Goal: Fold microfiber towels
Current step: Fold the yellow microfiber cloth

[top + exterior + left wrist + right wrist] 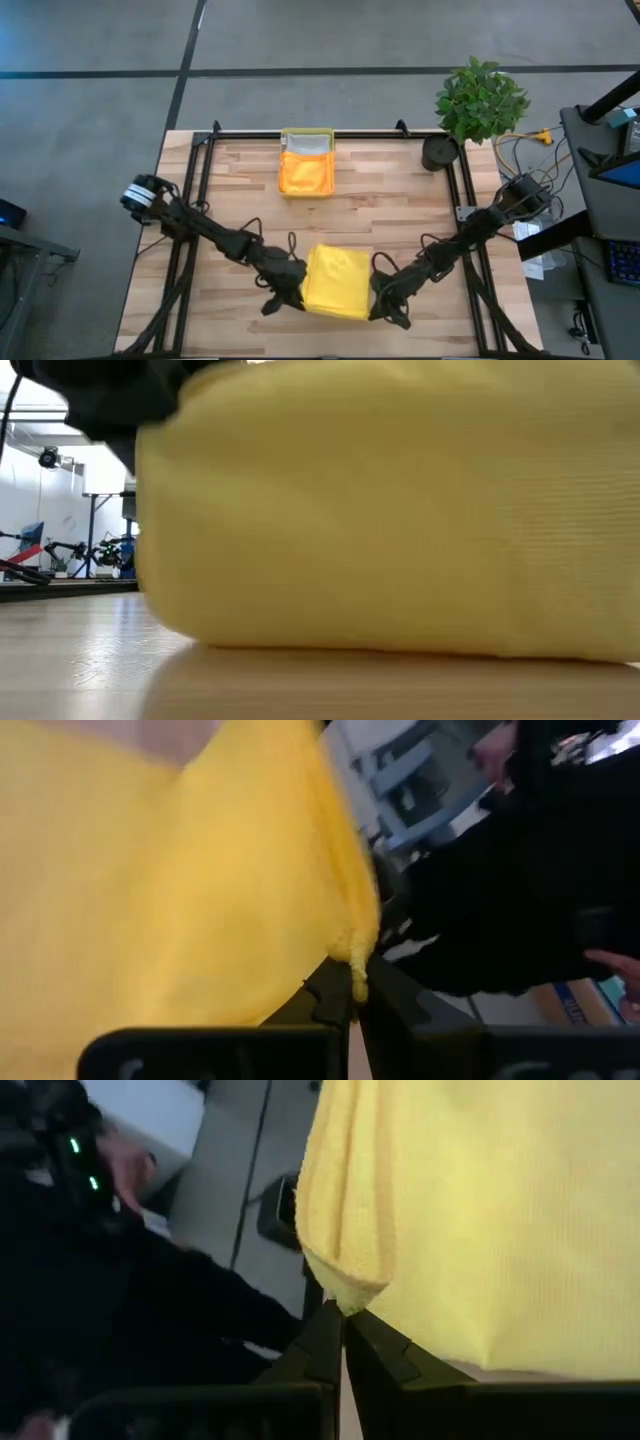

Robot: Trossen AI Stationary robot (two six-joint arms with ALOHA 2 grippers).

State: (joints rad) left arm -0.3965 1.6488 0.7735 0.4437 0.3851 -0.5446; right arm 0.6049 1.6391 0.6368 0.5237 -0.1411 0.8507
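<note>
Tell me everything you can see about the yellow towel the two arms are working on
The yellow towel is a bright, soft microfiber cloth with a fine woven texture, lying roughly rectangular near the wooden table's front edge, between the arms. The left pincer is shut on its left corner and the right pincer is shut on its right corner, each corner bunched between the fingers. From table height it bulges upward, its lower edge resting on the wood.

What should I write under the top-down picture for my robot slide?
Both arms pinch the yellow towel at the table's front edge, left gripper and right gripper shut on its sides; orange towel in tray behind.
</note>
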